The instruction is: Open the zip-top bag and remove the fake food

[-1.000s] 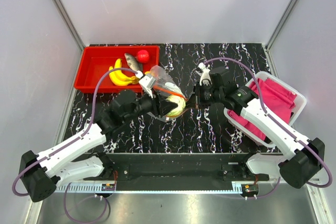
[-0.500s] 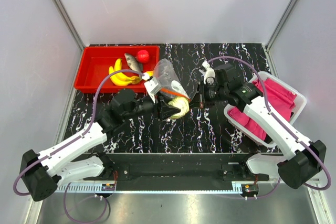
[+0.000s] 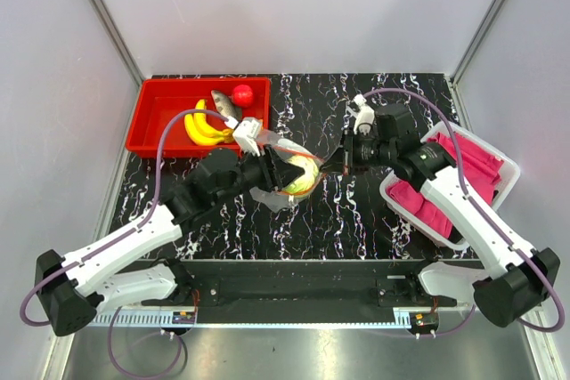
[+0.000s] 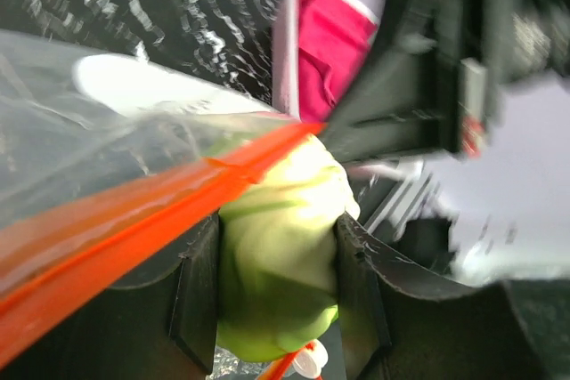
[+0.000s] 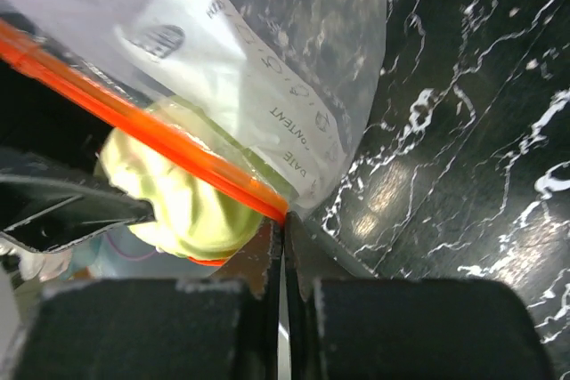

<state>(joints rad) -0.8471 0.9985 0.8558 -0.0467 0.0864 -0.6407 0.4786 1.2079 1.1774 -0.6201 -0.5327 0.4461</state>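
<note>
Looking down from above, the bag (image 3: pixel 274 195) is strung between the two arms over the middle of the table (image 3: pixel 356 220). There's bare marble in front of it and behind it. The red tray (image 3: pixel 142 122) sits back left near the wall and the white bin (image 3: pixel 509 166) of pink cloth (image 3: pixel 468 166) hugs the right edge, the tray's near right corner right by the bag and the bin well apart from it. The left gripper (image 3: pixel 292 173) is clamped on the green piece (image 3: pixel 303 177), and the right gripper (image 3: pixel 335 165) pinches the bag's corner. Bananas (image 3: pixel 203 126), fish (image 3: pixel 225 106) and red fruit (image 3: pixel 242 93) lie in the tray. A second ago the bag's loose end stuck up toward the tray, but now it's flopped lower. The right gripper has also backed off a bit toward the far side.

Left wrist cam: the fingers (image 4: pixel 191 291) sit either side of the green piece, touching it. The orange strip (image 4: pixel 160 206) slants across in front. Can't tell if plastic lies between fingers and piece.

Right wrist cam: the fingers (image 5: pixel 258 260) are pressed tight together on the strip's end, with open table to the right.
</note>
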